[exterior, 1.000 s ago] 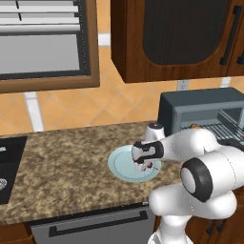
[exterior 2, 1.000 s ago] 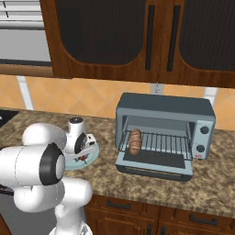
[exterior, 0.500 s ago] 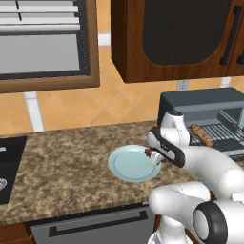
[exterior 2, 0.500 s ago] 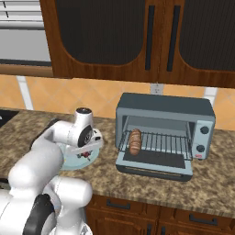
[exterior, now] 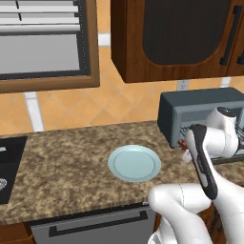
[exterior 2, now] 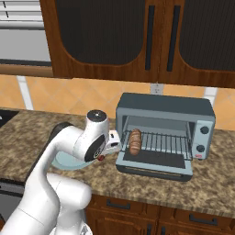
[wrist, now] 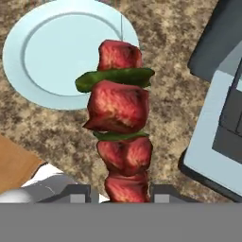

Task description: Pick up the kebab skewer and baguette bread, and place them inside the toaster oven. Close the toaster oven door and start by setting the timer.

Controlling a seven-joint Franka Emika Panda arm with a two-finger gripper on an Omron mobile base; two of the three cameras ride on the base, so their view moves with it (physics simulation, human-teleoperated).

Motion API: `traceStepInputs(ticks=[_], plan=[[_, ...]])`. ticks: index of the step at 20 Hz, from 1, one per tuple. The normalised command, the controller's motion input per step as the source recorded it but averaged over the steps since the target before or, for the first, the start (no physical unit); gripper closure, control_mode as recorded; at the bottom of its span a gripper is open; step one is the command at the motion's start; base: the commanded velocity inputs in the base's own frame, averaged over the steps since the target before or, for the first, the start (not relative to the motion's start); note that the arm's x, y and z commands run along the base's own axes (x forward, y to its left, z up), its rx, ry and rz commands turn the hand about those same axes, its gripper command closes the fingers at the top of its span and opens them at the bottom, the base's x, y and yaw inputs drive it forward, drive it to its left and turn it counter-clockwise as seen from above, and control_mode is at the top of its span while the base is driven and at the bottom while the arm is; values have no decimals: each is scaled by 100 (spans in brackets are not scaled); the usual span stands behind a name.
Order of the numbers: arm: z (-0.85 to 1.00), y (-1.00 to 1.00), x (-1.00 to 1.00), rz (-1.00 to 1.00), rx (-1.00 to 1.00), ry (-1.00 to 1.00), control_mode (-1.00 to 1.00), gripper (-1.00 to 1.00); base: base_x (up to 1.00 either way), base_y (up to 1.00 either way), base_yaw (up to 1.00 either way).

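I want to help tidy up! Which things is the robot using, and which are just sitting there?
Using:
- kebab skewer, held in the gripper
- baguette bread, on the rack
- toaster oven, its door down

Just sitting there:
- pale blue plate
- wall cabinets

The pale blue plate (exterior: 134,163) lies bare on the counter (exterior: 62,167) left of the toaster oven (exterior: 200,112).

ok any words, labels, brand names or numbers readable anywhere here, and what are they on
None can be read.
Boxy slate blue-grey toaster oven: two round dark knobs and a small red mark beneath them, no legible markings.
Round pale blue plate: plain.
Dark wooden wall cabinets: no lettering.
Red meat and green pepper kebab skewer, held by the gripper: no label.
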Motion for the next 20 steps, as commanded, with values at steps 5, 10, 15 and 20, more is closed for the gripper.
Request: traceStepInputs(ticks=[5, 10, 15, 20], plan=[[90, -100, 3, -43, 3, 0, -100, 100, 0, 0, 0], [52, -99, 20, -43, 5, 1, -100, 100, 0, 0, 0], [-15, -84, 29, -11, 0, 2, -100, 100, 0, 0, 0], [-35, -18, 75, -1, 8, 0, -100, 100, 0, 0, 0]])
